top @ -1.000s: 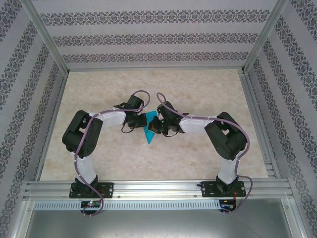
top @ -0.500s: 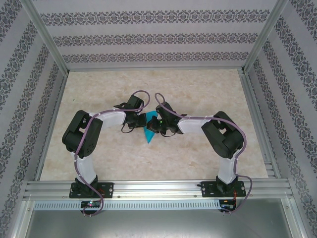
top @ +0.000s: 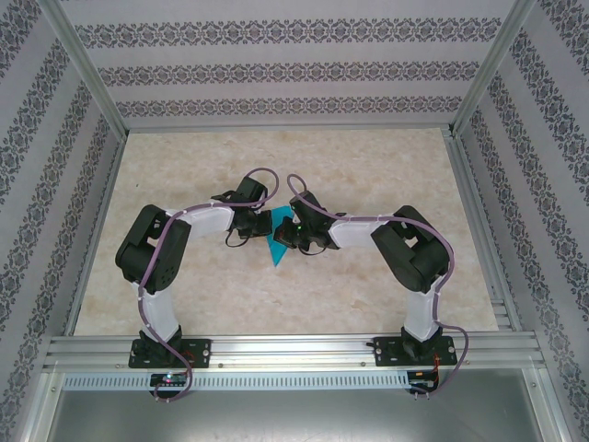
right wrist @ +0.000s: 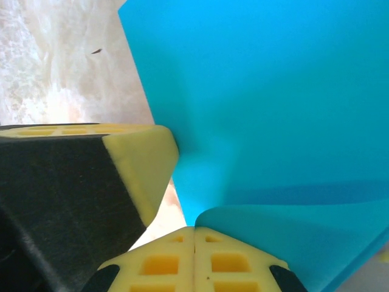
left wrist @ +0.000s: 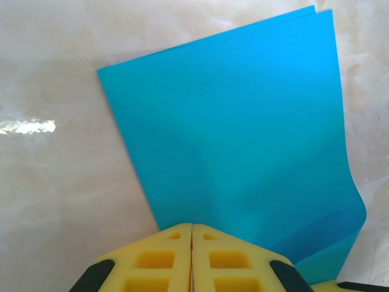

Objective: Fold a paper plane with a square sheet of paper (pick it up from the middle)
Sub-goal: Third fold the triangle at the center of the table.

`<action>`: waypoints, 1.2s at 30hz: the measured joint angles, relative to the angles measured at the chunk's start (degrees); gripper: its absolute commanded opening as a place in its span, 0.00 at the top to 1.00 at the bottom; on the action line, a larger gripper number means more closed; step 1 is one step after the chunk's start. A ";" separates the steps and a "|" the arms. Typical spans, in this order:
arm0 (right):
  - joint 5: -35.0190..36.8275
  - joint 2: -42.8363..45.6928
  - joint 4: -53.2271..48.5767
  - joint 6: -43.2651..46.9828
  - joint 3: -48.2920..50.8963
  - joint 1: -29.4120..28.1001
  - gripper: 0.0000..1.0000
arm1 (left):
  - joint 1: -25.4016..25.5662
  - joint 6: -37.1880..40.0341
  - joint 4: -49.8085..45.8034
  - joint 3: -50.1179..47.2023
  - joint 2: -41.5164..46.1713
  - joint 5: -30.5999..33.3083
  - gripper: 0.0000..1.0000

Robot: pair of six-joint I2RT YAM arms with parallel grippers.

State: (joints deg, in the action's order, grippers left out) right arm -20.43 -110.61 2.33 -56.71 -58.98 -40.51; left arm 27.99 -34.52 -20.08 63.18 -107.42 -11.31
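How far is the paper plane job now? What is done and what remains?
Done: the thin cyan-blue paper sheet is already doubled; two layered edges show at its far corner. In hand: the left end effector and right end effector are both shut on it. Left: it is a wide folded piece, not a narrow dart, so more folds seem needed.

The 2 arms bend inward; left hand [left wrist: 192,226] and right hand [right wrist: 194,230] sit close together, each pinched closed on the paper [left wrist: 243,121].

One folded cyan-blue paper sheet [left wrist: 243,121], two robot arms [top: 152,253], left end effector [left wrist: 192,226], right end effector [right wrist: 194,229], one table [top: 368,166].
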 measured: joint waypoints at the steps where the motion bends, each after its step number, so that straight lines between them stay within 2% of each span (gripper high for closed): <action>1: 0.00 -0.09 -0.13 0.00 0.00 0.00 0.97 | 0.00 0.02 0.00 0.00 0.00 -0.02 0.91; 36: 0.26 -1.75 -0.50 0.87 -0.55 0.00 0.95 | 0.00 0.02 -0.04 0.00 0.04 -0.11 0.91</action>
State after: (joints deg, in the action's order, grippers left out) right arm -20.16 -112.36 1.83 -55.83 -59.53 -40.51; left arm 27.99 -34.50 -20.12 63.18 -107.37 -11.42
